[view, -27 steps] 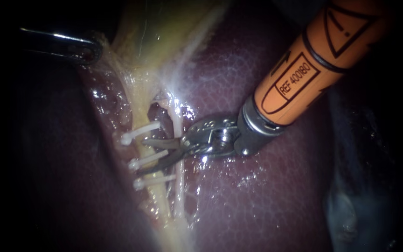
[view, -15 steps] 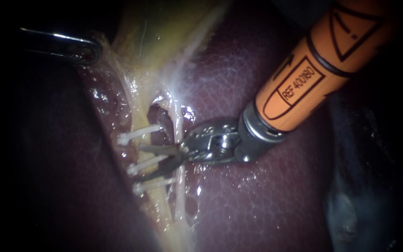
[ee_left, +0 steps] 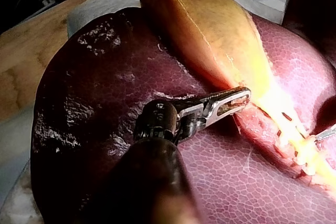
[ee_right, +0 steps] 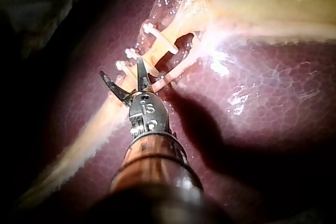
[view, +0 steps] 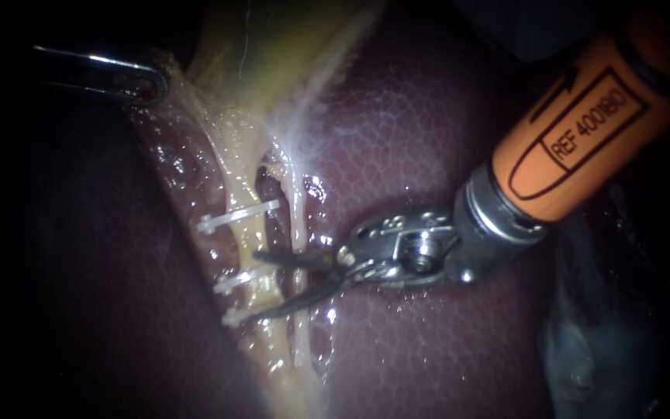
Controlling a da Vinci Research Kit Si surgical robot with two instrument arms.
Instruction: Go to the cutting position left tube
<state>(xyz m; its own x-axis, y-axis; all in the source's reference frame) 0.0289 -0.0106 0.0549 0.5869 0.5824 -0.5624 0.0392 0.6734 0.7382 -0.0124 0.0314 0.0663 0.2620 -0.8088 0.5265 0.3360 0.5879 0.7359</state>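
Observation:
The yellowish left tube carries three white clips: a top clip, a middle clip and a lowest clip. A thinner pale right tube runs beside it. My right instrument, orange-shafted with two dark blades, lies across the right tube. Its jaws are open, the upper blade between the top and middle clips and the lower blade by the lowest clip. In its wrist view the right instrument spreads with one blade across the middle clip. My left instrument is shut on the gallbladder's edge.
Dark red liver surrounds the tubes, wet and shiny. The yellow gallbladder rises above them, pulled taut towards the left instrument. In the left wrist view a wooden bench lies beyond the liver.
My right instrument has drawn back to the right, away from the left tube, and its blades have spread wider. The left instrument and the clips have not moved.

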